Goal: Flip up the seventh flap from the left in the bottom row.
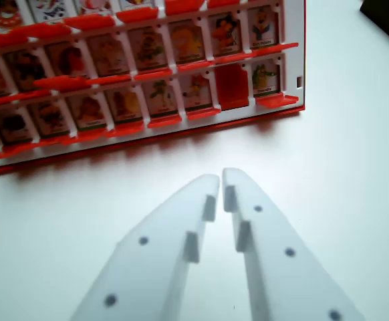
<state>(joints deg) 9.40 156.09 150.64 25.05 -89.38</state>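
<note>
Wrist view, single frame: the white gripper point(221, 179) occupies the lower centre of the frame, its two fingers converging upward so the tips stand nearly together with only a thin gap between them; it is clenched on nothing and hangs over bare white table point(355, 154), apart from the game. The red game board point(181, 127) runs across the upper part of the frame from the left edge to upper right, tilted slightly so its left end sits lower. Rows of portrait cards sit in a white frame; faces are blurred and not legible. In the bottom row, counting from the left, the seventh position is the plain red flap point(233, 87), showing a solid red face with no portrait, unlike its neighbours; whether it lies flat or stands with its back showing cannot be judged from this angle. It lies in the upper centre-right of the frame, above and slightly right of the gripper tips, between a portrait card point(197, 90) on its left and the last card point(266, 78) on its right. A dark object point(385, 17) cuts the upper right corner
</note>
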